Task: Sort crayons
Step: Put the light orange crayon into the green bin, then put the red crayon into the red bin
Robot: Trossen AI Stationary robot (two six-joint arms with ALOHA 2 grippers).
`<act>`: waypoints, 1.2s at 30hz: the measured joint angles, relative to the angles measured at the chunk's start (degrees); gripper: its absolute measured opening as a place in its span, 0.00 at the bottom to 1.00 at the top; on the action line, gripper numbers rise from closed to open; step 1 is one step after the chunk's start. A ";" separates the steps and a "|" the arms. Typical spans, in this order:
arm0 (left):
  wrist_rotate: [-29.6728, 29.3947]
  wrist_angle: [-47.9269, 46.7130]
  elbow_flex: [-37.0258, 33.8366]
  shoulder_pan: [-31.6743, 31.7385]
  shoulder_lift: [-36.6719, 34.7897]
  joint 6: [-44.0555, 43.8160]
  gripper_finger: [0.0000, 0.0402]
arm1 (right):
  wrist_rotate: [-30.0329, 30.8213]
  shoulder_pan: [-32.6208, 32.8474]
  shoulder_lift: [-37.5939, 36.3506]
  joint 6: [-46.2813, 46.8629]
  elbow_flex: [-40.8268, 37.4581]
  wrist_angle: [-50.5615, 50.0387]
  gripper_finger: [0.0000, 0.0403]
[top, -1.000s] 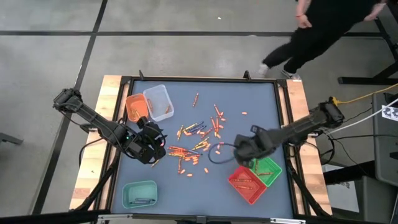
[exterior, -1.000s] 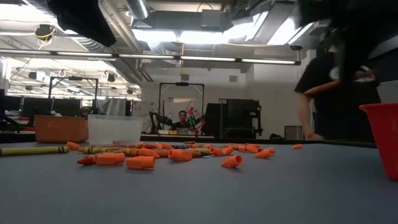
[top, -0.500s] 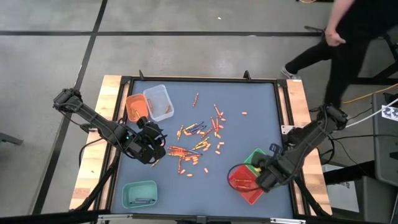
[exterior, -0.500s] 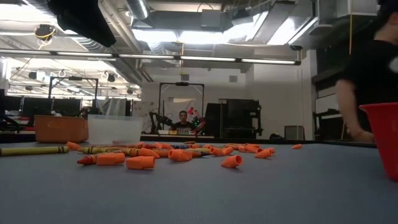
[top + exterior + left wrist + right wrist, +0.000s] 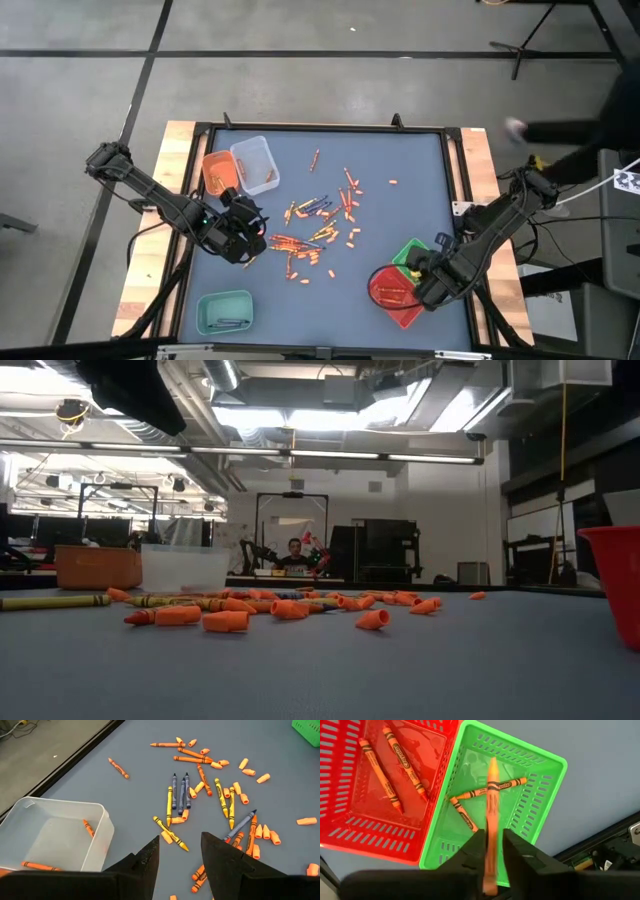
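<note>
Loose crayons (image 5: 315, 235), mostly orange with a few yellow and blue, lie scattered mid-table; they also show in the left wrist view as crayons (image 5: 220, 795) and in the low view as crayons (image 5: 230, 615). My left gripper (image 5: 180, 845) hangs open above their left edge, holding nothing; it appears as left gripper (image 5: 250, 238) from above. My right gripper (image 5: 491, 847) points down over the green tray (image 5: 535, 800), beside the red tray (image 5: 350, 825), at the near right (image 5: 428, 288). An orange crayon (image 5: 492, 800), smeared by motion, stands between its fingers. Both trays hold a few crayons. My right gripper points down with the orange crayon's upper end (image 5: 490, 870) between its two fingers and its tip toward the green tray's floor. The crayon is clear of the tray. A thin gap shows beside one finger (image 5: 512, 850); I cannot tell whether the fingers touch it.
A clear tray (image 5: 253, 165) and an orange tray (image 5: 216, 172) stand at the far left, and a teal tray (image 5: 225, 312) at the near left. The red tray (image 5: 385, 298) and green tray (image 5: 412, 255) sit together at the near right. A person moves beyond the table's far right corner.
My right gripper has swung from beside the crayon pile at mid-table toward the near right corner, stopping over the red and green trays, and has turned about its own axis on the way. The person has walked off to the right behind the table.
</note>
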 joint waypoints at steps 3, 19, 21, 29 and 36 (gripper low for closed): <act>0.40 0.00 0.00 -0.02 0.00 0.00 0.32 | 0.02 -0.02 0.00 -0.04 0.00 -0.01 0.26; 6.31 10.16 0.00 -0.02 5.43 -0.19 0.32 | 3.51 -0.02 0.02 -0.20 0.00 0.28 0.40; 7.90 13.75 0.00 -0.02 8.25 -0.22 0.32 | 5.61 -0.02 0.01 -0.30 0.00 0.43 0.40; 16.01 26.08 0.00 -0.02 19.35 -0.26 0.32 | 15.13 -0.02 0.02 -0.72 -0.02 0.68 0.40; 19.34 27.55 -0.02 -0.02 26.50 -8.05 0.32 | 20.54 -0.02 0.02 -0.75 -0.02 1.57 0.40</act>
